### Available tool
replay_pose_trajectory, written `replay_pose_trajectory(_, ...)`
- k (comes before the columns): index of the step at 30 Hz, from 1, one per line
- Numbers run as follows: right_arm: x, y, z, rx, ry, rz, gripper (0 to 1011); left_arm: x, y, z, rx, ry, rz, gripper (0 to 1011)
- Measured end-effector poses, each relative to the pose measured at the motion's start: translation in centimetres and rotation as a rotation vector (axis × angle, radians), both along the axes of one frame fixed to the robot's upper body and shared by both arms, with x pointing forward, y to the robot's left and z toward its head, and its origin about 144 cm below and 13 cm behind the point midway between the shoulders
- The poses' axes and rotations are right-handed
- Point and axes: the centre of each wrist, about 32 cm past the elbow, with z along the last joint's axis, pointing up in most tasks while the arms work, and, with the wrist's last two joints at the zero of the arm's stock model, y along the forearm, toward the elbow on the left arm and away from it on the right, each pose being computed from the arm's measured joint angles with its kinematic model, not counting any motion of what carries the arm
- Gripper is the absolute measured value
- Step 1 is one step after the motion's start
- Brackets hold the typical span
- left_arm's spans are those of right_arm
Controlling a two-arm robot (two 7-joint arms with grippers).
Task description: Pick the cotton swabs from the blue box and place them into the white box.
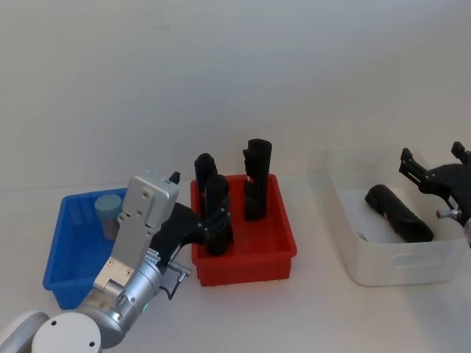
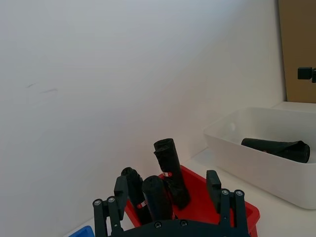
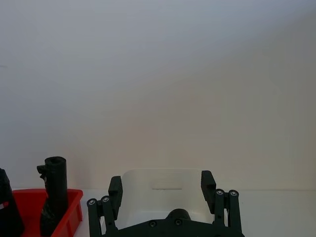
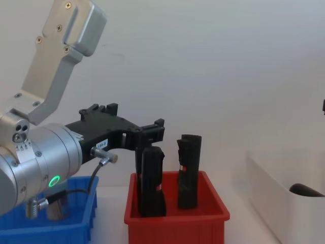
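Approach step in hand: left end effector (image 1: 197, 229), fingers spread wide and empty, hovers lower centre-left between blue box (image 1: 62, 254) and red bin (image 1: 276, 250), one cotton swab jar (image 1: 110, 213) in the former; it must next descend onto it; right end effector (image 1: 436, 170) open above white box (image 1: 401, 268).

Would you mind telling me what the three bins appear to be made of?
All look like moulded plastic. The blue box and red bin are opaque and glossy, with rolled rims. The white box is milky and semi-translucent, with a recessed handle in its wall.
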Motion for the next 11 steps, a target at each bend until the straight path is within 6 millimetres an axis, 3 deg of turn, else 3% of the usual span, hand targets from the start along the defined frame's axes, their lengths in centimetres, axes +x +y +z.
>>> replay_pose_trajectory(11,0.0,0.0,0.0,0.0,0.0,0.0,1002,0.0,0.0,0.0,0.0,0.0,0.0,1004)
